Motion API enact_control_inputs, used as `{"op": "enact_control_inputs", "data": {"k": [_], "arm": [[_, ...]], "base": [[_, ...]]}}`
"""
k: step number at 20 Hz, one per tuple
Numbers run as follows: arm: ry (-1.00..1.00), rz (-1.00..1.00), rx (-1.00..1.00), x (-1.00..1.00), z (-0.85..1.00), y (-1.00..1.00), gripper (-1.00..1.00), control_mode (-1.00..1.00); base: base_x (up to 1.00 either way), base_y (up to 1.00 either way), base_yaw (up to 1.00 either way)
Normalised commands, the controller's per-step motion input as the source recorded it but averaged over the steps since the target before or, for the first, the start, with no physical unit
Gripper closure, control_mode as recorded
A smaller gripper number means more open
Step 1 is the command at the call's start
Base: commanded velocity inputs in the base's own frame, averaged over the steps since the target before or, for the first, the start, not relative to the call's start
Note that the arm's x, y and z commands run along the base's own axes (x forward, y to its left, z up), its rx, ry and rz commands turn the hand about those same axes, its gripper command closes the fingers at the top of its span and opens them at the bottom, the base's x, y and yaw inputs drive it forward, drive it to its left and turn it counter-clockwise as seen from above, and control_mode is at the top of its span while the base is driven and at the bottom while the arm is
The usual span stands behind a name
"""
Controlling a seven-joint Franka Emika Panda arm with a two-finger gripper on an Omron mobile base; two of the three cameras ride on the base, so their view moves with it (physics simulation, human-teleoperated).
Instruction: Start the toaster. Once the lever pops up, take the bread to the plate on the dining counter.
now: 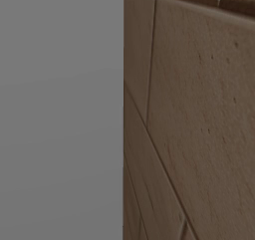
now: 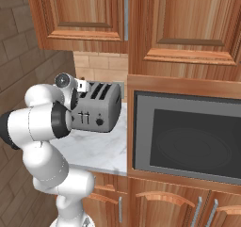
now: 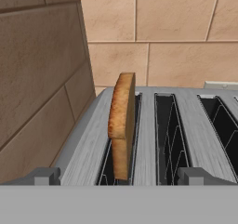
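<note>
Hand view: bread (image 3: pixel 122 121) upright in toaster (image 3: pixel 153 135) slot | jaws: cannot tell

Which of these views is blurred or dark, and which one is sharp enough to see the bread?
Left base view: dim and blurred, flat grey beside brown tiles. Right base view: evenly lit, the toaster clear. Hand view: sharp, the bread stands in a slot with soft shading.
</note>
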Motion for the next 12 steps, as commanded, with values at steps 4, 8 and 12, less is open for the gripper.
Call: {"op": "enact_control_inputs", "data": {"k": [4, 8, 12], "arm": [[0.00, 0.00, 0.00, 0.00, 0.00, 0.00, -1.00, -1.00], [0.00, 0.00, 0.00, 0.00, 0.00, 0.00, -1.00, -1.00], [0.00, 0.00, 0.00, 0.00, 0.00, 0.00, -1.00, -1.00]], "base": [[0.00, 0.00, 0.00], [0.00, 0.00, 0.00], [0.00, 0.00, 0.00]]}}
